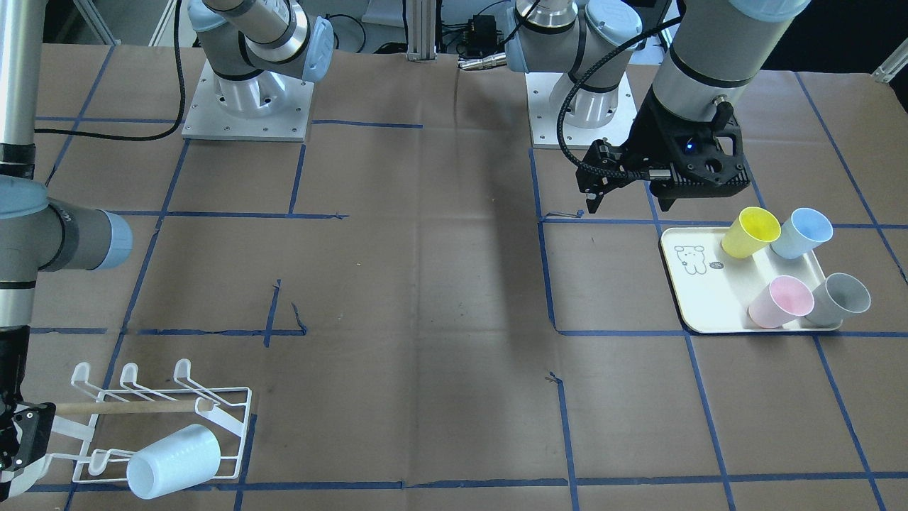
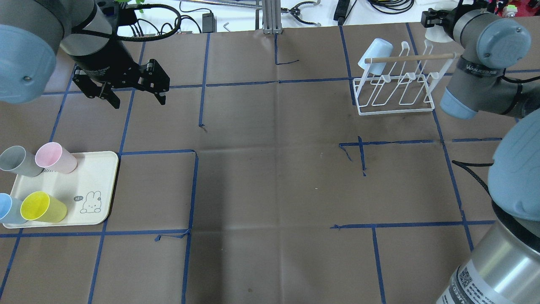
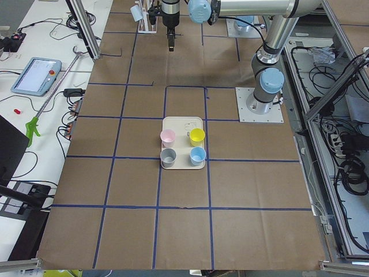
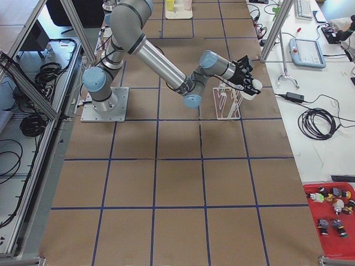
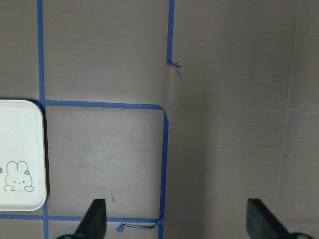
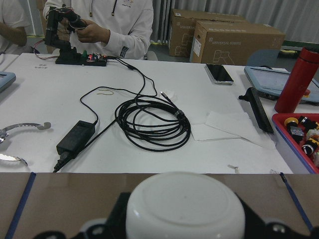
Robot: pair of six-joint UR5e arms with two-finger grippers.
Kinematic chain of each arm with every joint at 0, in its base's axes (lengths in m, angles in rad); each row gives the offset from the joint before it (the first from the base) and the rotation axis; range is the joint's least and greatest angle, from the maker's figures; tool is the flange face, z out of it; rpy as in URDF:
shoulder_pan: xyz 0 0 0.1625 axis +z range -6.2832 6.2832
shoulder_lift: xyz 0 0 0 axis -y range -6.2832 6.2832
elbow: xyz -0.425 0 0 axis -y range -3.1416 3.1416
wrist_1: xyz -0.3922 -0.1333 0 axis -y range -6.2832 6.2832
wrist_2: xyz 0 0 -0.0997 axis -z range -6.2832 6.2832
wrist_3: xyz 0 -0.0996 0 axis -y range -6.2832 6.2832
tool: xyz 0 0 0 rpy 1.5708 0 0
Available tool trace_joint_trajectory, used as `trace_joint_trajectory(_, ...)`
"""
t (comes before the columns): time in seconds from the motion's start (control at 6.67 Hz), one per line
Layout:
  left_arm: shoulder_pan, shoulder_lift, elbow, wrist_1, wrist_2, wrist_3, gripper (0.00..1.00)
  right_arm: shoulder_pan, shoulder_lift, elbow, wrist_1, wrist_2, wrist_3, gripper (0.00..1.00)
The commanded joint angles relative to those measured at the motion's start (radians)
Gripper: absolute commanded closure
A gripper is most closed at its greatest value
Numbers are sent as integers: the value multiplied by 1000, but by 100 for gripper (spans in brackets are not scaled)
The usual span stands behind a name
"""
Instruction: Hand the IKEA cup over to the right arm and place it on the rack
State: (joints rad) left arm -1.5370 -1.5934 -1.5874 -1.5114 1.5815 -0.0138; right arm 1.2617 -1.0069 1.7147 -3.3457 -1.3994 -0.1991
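My right gripper is shut on a white cup at the far right of the overhead view, just beyond the dowel end of the white wire rack. The right wrist view shows the cup's base between the fingers. A pale blue cup hangs on a prong at the rack's other end, and it also shows in the front view. My left gripper is open and empty above the table, beyond the tray. Its fingertips stand wide apart.
A cream tray with a rabbit drawing holds a yellow cup, a blue cup, a pink cup and a grey cup, all standing upright. Cables and a person are beyond the table's far edge.
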Motion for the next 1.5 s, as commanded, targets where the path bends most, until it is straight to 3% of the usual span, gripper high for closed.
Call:
trace_joint_trajectory(0.0,0,0,0,3,3,-2,0,8,25,3,-29,0,1,87)
trace_joint_trajectory(0.3,0,0,1,5,-8,-3,0,13,36,25,-32,3,4,82)
trace_joint_trajectory(0.45,0,0,0,5,-9,-20,0,13,34,34,-34,3,4,56)
trace_joint_trajectory(0.6,0,0,0,5,-9,-29,0,13,34,37,-34,14,15,1)
trace_joint_trajectory(1.2,0,0,0,3,-9,-37,0,15,-37,8,-9,17,15,0)
trace_joint_trajectory(1.35,0,0,0,3,-9,-37,0,24,-97,6,76,17,14,0)
